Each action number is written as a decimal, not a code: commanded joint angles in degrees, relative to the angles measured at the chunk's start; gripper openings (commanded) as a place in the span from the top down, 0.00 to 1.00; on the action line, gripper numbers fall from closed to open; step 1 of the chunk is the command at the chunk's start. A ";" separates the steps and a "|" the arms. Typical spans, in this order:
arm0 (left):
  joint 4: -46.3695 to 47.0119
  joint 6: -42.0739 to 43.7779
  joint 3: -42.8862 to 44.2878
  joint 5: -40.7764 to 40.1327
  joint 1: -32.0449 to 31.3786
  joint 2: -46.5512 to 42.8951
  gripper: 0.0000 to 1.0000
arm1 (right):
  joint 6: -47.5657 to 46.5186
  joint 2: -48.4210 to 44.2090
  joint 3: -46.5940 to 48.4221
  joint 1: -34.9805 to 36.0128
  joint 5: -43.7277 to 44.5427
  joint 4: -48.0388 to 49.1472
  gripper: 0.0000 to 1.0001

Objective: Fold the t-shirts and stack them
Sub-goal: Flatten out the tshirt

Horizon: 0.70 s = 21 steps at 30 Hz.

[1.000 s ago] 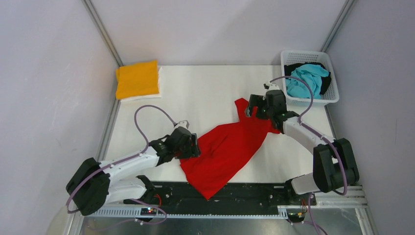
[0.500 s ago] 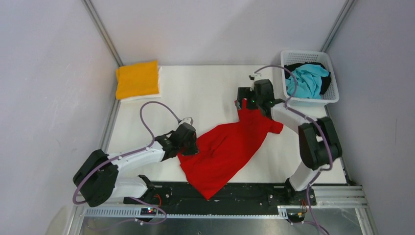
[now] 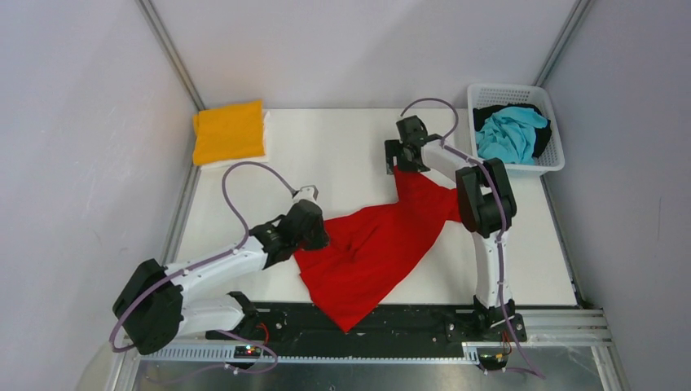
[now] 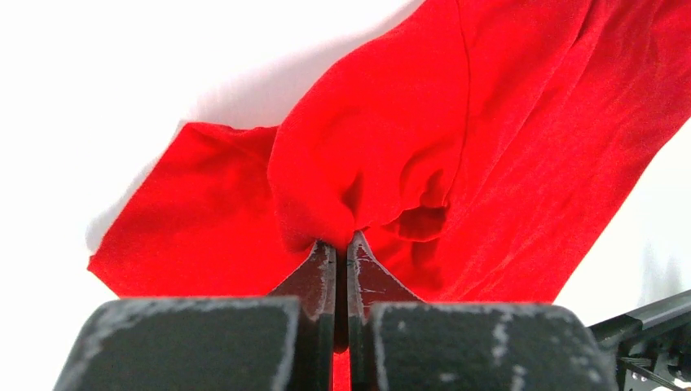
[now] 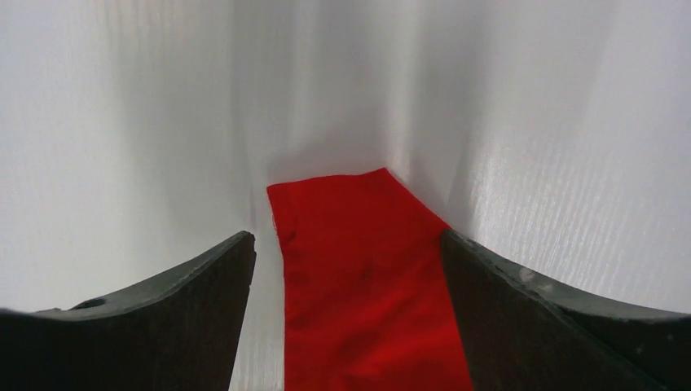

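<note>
The red shirt [image 3: 375, 244] lies slantwise on the table [image 3: 342, 138]. Its long axis runs from the near edge between my two bases up toward the far right. My left gripper [image 4: 341, 244] is pinched tight on a bunched fold at the shirt's left border, about halfway along that axis, and the cloth puckers up where I grip it. My right gripper [image 5: 346, 238] is at the far tip and spread wide. A narrow strip of red lies flat between its two fingers, and nothing is clamped. That strip points straight away from my right wrist, so as I judge it, closing there would catch the far end. I cannot tell whether those fingers touch the table.

The right arm is plainly the nearer one to that far end, and the left is nearer the shirt's middle. The orange-yellow shirt [image 3: 229, 130] sits folded at the far left corner, well apart. The turquoise shirt [image 3: 509, 130] is heaped in the basket [image 3: 556, 161] at the far right.
</note>
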 commanded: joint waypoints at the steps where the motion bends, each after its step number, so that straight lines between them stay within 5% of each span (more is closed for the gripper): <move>1: 1.07 2.36 2.43 -3.72 0.26 -2.04 1.00 | 0.40 3.31 4.47 -0.13 1.01 -8.54 0.15; 4: 1.11 2.66 2.44 -4.82 1.57 -2.57 1.00 | 1.10 4.06 4.37 -0.33 0.82 -9.35 0.32; 6: 1.11 2.75 2.38 -5.19 2.81 -2.89 1.00 | 1.52 4.07 3.87 -0.56 1.14 -9.27 0.55; 7: 0.92 2.67 2.53 -5.33 3.41 -3.22 1.00 | 1.83 3.74 3.69 -0.65 1.56 -9.01 0.78; 9: 0.71 2.77 3.21 -5.05 5.81 -4.27 1.00 | 1.98 2.03 3.30 -0.87 2.69 -8.11 0.98; 13: -1.19 4.16 6.95 -9.32 9.48 -9.10 1.00 | 0.92 -8.10 0.85 -1.37 7.71 -4.49 1.00; 21: -6.06 10.58 17.11 -25.08 9.83 -24.22 1.00 | 0.20 -42.95 -12.68 -3.73 7.52 8.03 1.00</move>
